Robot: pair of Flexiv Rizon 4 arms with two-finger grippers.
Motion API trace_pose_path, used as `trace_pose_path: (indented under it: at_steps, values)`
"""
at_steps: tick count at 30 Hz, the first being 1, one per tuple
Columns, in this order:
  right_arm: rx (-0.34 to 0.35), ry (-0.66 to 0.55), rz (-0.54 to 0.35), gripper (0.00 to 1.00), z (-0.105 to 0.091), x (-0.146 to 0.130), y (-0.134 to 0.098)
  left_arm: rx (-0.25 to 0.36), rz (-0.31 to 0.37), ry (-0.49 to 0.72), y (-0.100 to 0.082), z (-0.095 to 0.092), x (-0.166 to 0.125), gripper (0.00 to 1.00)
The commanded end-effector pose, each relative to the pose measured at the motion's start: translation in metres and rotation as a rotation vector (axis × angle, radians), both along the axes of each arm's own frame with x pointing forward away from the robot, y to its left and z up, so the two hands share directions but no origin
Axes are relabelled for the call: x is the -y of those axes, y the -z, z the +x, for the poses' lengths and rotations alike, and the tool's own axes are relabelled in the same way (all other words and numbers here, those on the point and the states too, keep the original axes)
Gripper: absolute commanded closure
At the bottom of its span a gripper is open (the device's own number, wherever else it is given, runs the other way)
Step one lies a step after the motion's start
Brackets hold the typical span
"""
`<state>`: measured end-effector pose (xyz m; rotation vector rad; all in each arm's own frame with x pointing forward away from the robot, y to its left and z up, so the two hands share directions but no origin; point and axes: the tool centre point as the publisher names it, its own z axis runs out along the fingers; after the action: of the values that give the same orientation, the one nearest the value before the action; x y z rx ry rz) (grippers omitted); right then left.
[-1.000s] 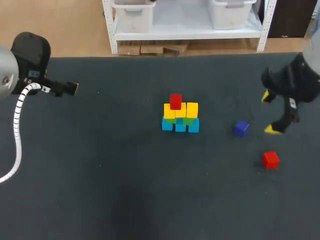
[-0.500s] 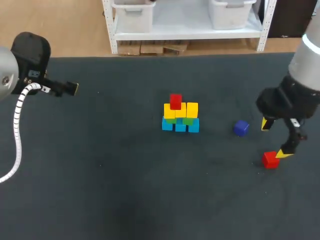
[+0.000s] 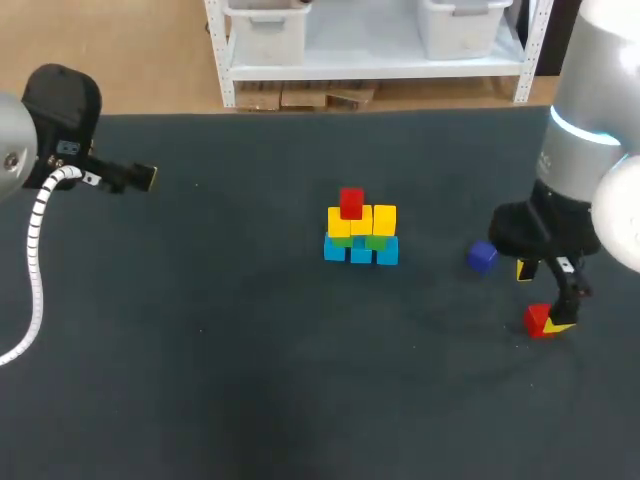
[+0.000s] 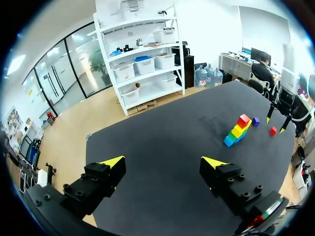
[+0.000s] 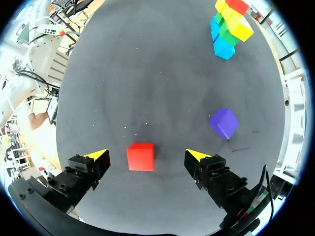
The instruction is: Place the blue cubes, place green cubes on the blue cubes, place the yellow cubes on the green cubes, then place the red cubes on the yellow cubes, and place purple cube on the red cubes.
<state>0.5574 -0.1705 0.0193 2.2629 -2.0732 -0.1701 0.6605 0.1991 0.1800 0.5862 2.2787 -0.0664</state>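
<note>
Right hand hanging wide open over the table, gripping nothing, loose red cube lying untouched between its fingertips, purple cube sitting just ahead beside one finger, cube stack standing well ahead, left hand gaping open, holding nothing.

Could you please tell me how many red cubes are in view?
2. One red cube tops the stack; a loose red cube lies between the fingers of the right claw. None appears hidden.

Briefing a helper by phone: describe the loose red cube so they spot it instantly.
Right of the mid-table stack lie two loose cubes. The red cube sits between the open fingers of the right gripper; the purple cube lies outside them.
</note>
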Motion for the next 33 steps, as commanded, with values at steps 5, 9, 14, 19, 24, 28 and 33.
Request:
trace_pose_path:
  at_steps: [5, 9, 14, 19, 24, 28, 33]
  values:
    - [0.049, 0.028, 0.011, 0.0, -0.016, 0.008, 0.001, -0.001, -0.003, 0.004, 0.0, 0.0, -0.001, 0.0]
    - [0.059, 0.025, 0.014, 0.0, -0.02, 0.005, 0.002, -0.001, -0.003, 0.004, 0.0, 0.0, -0.001, 0.0]
    - [0.06, 0.023, 0.015, 0.0, -0.023, 0.004, 0.008, -0.001, -0.003, 0.004, 0.0, 0.0, -0.001, 0.0]
    - [0.059, 0.009, 0.013, 0.0, -0.028, 0.003, 0.013, -0.001, -0.003, 0.004, 0.0, 0.0, -0.001, 0.0]
    - [0.071, 0.024, 0.008, 0.08, -0.028, 0.002, 0.016, -0.001, -0.003, 0.004, 0.0, 0.0, -0.001, 0.0]
    - [0.091, 0.036, 0.002, 0.43, -0.027, 0.002, 0.021, -0.001, -0.003, 0.004, 0.0, 0.0, -0.001, 0.0]
    - [0.13, 0.062, 0.008, 1.0, -0.022, 0.001, 0.021, -0.001, -0.003, 0.004, 0.0, 0.0, -0.001, 0.0]
